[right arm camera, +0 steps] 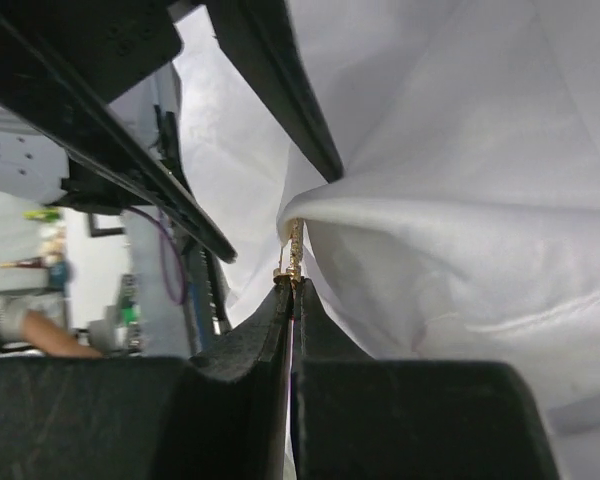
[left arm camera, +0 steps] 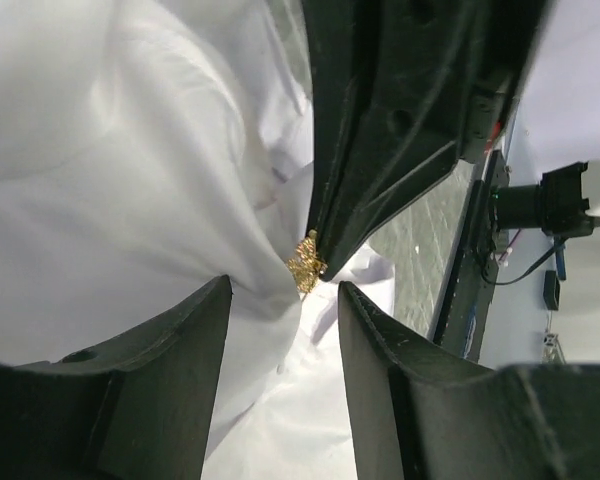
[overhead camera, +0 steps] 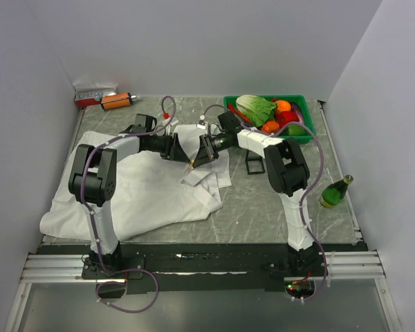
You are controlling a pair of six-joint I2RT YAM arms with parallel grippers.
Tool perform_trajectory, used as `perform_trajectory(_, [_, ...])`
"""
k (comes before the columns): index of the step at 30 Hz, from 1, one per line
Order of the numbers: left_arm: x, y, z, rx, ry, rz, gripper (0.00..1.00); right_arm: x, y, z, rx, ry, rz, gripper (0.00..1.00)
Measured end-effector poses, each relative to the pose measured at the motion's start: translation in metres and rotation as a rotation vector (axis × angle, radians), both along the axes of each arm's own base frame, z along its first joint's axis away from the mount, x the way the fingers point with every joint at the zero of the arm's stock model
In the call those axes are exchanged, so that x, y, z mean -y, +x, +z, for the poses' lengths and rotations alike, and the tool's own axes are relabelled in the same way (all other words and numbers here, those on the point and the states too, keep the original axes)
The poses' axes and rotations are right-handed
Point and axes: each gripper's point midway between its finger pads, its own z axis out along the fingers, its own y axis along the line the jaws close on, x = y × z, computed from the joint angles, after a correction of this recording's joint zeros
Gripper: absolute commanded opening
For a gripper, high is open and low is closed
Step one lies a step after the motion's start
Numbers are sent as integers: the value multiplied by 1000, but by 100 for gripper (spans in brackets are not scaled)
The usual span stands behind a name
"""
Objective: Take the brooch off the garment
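The right gripper [right arm camera: 292, 287], jaws pressed together, pinches the small gold brooch [left arm camera: 306, 262] at its very tips, where the pin stands out from a peaked fold of the white shirt [left arm camera: 110, 180]. The left gripper [left arm camera: 283, 288] faces it, jaws parted and holding nothing, the brooch just ahead of its gap. Any pull would likely run back toward the right arm, away from the cloth.
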Motion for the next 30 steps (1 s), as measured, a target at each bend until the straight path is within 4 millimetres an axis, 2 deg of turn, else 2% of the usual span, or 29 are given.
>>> perform_trajectory(6, [21, -13, 0, 50, -37, -66, 47, 9, -2, 22, 189, 1, 21, 0])
perform_trajectory(9, [24, -17, 1, 71, -61, -90, 41, 11, -2, 23, 218, 12, 37, 0])
perform_trajectory(15, [30, -26, 2, 78, -92, -135, 26, 13, -7, 21, 225, 14, 62, 0])
perform_trajectory(16, [30, -26, 3, 79, -96, -140, 19, 14, -8, 21, 223, 13, 64, 0])
perform_trajectory(18, [30, -27, 2, 82, -103, -148, 14, 14, -8, 21, 222, 11, 66, 0])
perform_trajectory(20, [31, -28, 3, 83, -110, -154, 2, 14, -8, 22, 222, 6, 68, 0])
perform_trajectory(21, [31, -28, 4, 81, -114, -155, 1, 15, -8, 22, 228, 1, 72, 0])
perform_trajectory(25, [32, -26, 6, 62, -124, -142, 1, 15, -6, 21, 279, -9, 91, 7])
perform_trajectory(26, [32, -26, 5, 52, -127, -139, 1, 15, -6, 20, 291, -15, 93, 16])
perform_trajectory(28, [33, -25, 3, 27, -134, -133, 1, 16, -5, 18, 302, -28, 92, 25])
perform_trajectory(29, [33, -26, 2, 14, -137, -130, 2, 17, -4, 16, 309, -39, 90, 29])
perform_trajectory(30, [33, -25, 2, 11, -140, -128, 4, 17, -4, 15, 308, -46, 89, 29])
